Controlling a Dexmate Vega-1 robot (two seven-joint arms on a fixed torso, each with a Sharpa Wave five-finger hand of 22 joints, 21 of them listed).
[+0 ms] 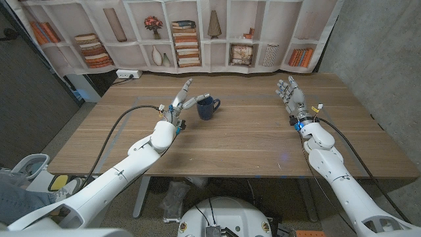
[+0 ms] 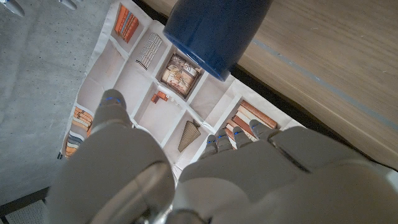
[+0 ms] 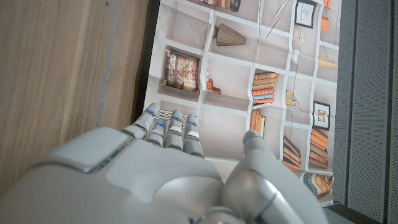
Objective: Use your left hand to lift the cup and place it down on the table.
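— Cup (image 1: 208, 107) stood where, from the head camera?
— On the table (image 1: 250, 141), left of centre toward the far edge, handle to the right. The left hand (image 1: 183, 100) was just beside it on its left, fingers spread, holding nothing; I couldn't tell whether a fingertip touched it.
— The right hand (image 1: 289, 92)?
— Far right, well apart from the cup, fingers loosely extended, empty.
— And the left wrist camera?
— The blue cup (image 2: 214, 31) sat just beyond the fingers (image 2: 221, 142), ungripped.
— The right wrist camera?
— That hand (image 3: 168, 168) held nothing, fingers (image 3: 168, 134) straight, facing the bookshelf backdrop (image 3: 261, 74).
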